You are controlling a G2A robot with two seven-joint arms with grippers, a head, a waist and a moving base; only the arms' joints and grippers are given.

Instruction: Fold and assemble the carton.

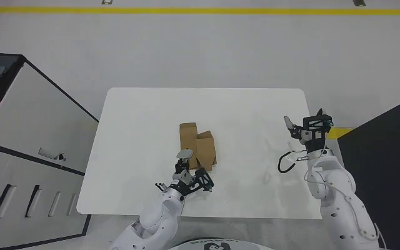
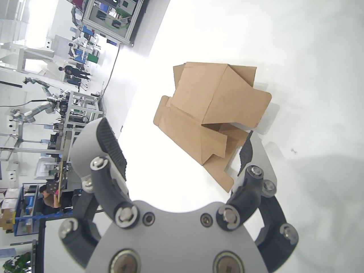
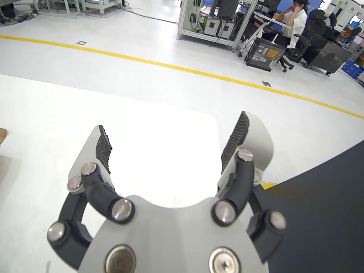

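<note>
1. The left gripper (image 2: 176, 129) is spread wide and has hold of nothing. It sits low over the surface (image 1: 137, 125), at the side of the carton (image 1: 199, 147) that faces the near edge.
2. In the left wrist view one ribbed fingertip (image 2: 246, 150) overlaps a loose flap at the carton's closest end. Whether it touches the cardboard cannot be told. The other fingertip (image 2: 109, 140) stands apart from the carton, with bare surface (image 2: 284, 43) beneath it.
3. The right gripper (image 3: 170, 120) is also wide open and empty. It is held above the surface's far right corner, well apart from the carton. Both of its ribbed pads (image 3: 236, 137) face only the white surface (image 3: 42, 109) between them.
4. In the top view the right gripper (image 1: 306, 124) is near the surface's right edge, and the left gripper (image 1: 185, 159) is just beside the carton.
5. The carton (image 2: 210, 97) is plain brown cardboard lying about midway between the left and right edges, a little toward the near edge. It is only partly folded: one section is raised into a box-like tube, while flatter panels and flaps spread from it along the surface.
6. Beyond the far edge a yellow line (image 1: 200, 10) runs across the floor. A grey cabinet (image 1: 37, 144) stands off the left edge.
</note>
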